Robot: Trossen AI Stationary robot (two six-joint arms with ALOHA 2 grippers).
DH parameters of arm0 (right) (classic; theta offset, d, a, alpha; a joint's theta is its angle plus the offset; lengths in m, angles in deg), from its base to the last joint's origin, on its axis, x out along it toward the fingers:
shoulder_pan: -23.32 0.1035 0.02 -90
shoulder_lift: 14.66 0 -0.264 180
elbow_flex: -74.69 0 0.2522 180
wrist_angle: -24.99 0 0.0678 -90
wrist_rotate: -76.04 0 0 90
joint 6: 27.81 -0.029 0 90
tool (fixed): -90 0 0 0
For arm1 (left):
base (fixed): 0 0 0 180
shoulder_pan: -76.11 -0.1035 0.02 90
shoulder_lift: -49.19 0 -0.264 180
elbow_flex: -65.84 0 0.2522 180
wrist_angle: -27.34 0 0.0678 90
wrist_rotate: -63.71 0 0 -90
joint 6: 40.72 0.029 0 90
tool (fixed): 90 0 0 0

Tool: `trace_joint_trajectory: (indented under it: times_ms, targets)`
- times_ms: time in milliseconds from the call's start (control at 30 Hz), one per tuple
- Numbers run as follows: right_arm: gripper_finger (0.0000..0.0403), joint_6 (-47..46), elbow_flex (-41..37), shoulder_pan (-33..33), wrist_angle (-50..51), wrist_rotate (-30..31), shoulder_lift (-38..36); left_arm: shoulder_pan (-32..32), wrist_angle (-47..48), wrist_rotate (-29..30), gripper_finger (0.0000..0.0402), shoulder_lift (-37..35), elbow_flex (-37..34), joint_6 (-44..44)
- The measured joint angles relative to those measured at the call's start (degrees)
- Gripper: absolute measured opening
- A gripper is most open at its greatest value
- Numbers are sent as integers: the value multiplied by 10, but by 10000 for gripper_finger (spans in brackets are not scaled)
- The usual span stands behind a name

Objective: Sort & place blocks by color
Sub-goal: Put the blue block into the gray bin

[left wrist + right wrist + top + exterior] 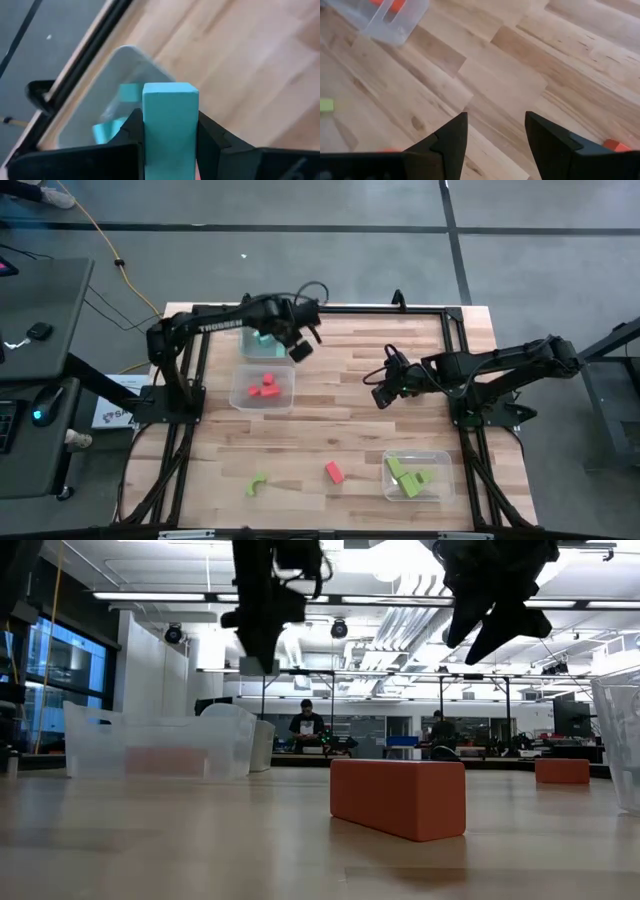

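high view, left to right: left arm reaches from its base at the bench's (330,405) left edge across toward the far side, elbow bent, wrist turned down over the far-left clear bin (258,345). left tool (268,337) hangs above that bin, pinching a cyan block (169,120) upright between its fingers (212,140); left wrist view shows the block standing tall between the two dark fingers, with other cyan blocks (131,92) lying in the bin beneath.

next bin (263,388), just nearer than the first: red blocks (264,387) inside.

near edge of the bench, loose pieces: green arch (257,484) left of centre, then a lone red block (334,471) a little to its right. low view has this red block (398,797) lying flat on the wood in the foreground.

near-right bin (417,476): green blocks (407,477) heaped inside.

right arm stretches in from its base on the right edge, forearm roughly level, wrist pointing left over mid-bench. right tool (381,396) hovers above bare wood, well apart from every bin, fingers (451,137) spread with nothing between them.
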Motion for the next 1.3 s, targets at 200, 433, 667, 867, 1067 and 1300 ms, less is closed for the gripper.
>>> trace_joint_trajectory:
  times_ms: [200,433,667,867,1067,1300]
  targets:
    - [188,-36,0,0,0,29,0,-73,3,-17,66,0,-1,34]
    - [188,-82,0,0,0,53,0,-117,3,-62,66,0,-1,67]
    - [188,-118,0,0,0,78,0,-141,-12,-106,66,0,-57,93]
    - [188,-127,0,0,0,94,0,-143,-51,-115,66,1,-112,109]
    - [188,-132,0,0,0,102,0,-143,-71,-135,66,1,-139,122]
    - [188,-133,0,0,-2,102,0,-147,-121,-158,66,1,-177,129]
